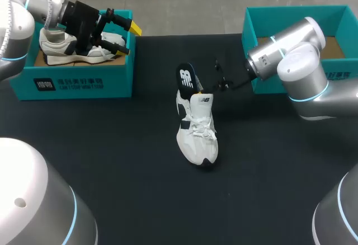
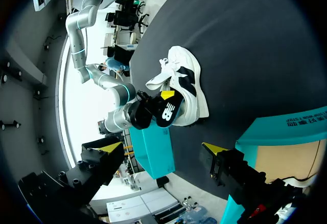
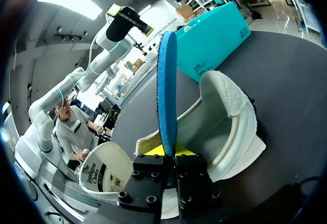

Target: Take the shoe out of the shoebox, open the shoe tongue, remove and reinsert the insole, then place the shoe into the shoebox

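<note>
— What colours does the shoe (image 1: 197, 130) show?
— White, with dark panels on its side and toe, lying on my black table (image 1: 112, 144).
— And the insole (image 3: 166, 91)?
— Blue on 1 face, black with a white mark on the other.
— The boxes?
— Both teal: the shoebox (image 1: 84, 83) at 10 o'clock, the second shoebox (image 1: 263, 18) at 2 o'clock. My left gripper (image 1: 130, 39) has yellow tips.

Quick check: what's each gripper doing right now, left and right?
Left gripper: open, holding nothing.
Right gripper: closed on the insole.
</note>
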Action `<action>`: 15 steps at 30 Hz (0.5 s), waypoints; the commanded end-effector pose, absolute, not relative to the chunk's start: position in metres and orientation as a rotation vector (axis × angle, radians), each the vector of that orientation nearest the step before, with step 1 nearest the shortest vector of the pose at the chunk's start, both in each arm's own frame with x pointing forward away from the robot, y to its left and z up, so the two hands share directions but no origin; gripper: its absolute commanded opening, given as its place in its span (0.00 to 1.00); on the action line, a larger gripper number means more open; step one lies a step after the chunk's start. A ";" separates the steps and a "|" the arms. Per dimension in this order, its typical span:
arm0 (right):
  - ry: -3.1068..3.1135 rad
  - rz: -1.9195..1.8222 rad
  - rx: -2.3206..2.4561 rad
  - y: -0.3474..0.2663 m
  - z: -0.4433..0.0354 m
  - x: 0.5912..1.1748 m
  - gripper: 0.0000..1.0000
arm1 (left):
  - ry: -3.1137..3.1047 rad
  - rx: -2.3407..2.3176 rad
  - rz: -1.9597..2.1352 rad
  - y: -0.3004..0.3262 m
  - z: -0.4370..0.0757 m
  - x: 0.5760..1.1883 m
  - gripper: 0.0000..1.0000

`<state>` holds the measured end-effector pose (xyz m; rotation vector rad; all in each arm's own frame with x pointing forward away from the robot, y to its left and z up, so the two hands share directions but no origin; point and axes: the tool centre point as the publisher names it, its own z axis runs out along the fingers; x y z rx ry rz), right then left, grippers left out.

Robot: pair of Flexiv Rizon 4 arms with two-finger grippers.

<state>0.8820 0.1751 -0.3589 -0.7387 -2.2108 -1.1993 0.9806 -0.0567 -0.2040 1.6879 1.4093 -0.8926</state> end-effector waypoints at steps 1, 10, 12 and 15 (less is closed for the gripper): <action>-2.230 -1.215 -0.740 0.178 -0.352 0.885 0.40 | 1.410 1.691 -0.890 -0.056 -0.204 0.980 1.00; -2.274 -1.258 -0.673 0.185 -0.337 0.914 0.45 | 1.410 1.691 -0.890 -0.056 -0.204 0.980 1.00; -2.275 -1.261 -0.656 0.189 -0.337 0.919 0.41 | 1.410 1.691 -0.890 -0.056 -0.204 0.980 1.00; -2.274 -1.259 -0.645 0.192 -0.340 0.922 0.34 | 1.410 1.691 -0.890 -0.056 -0.204 0.980 1.00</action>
